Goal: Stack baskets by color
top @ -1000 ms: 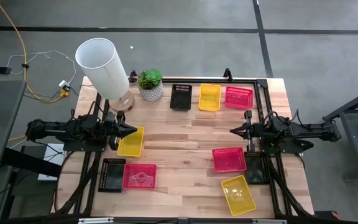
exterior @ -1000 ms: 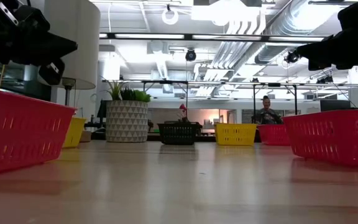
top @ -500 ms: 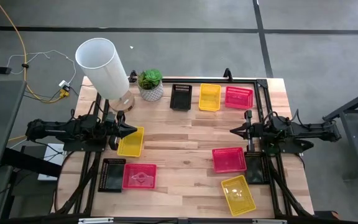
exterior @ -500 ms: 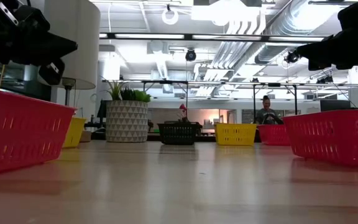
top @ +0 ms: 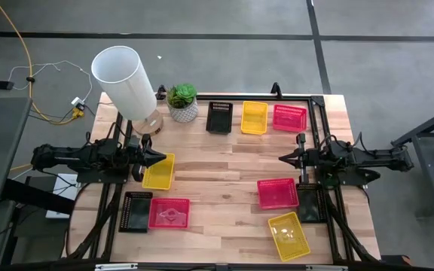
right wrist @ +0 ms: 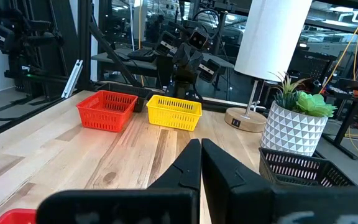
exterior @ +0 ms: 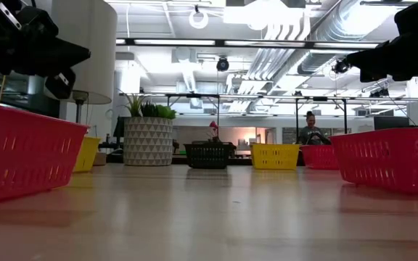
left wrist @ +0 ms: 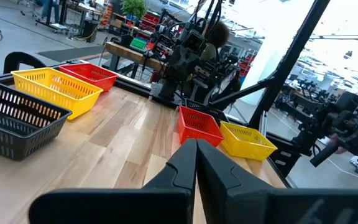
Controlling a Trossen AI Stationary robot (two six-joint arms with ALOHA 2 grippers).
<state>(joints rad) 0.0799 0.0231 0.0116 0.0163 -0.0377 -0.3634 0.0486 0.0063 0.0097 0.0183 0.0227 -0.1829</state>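
Nothing had yet been stacked: the baskets were scattered singly across the table [top: 224, 169], presumably so that sorting by colour could start from scratch. The left gripper [top: 160, 156] was clenched on nothing and poised just above the near yellow basket [top: 158, 172], which lay at its 5 o'clock in the high view. The right gripper [top: 283, 159] was likewise clenched and empty; a red basket [top: 277, 193] lay near it, at 6 o'clock.
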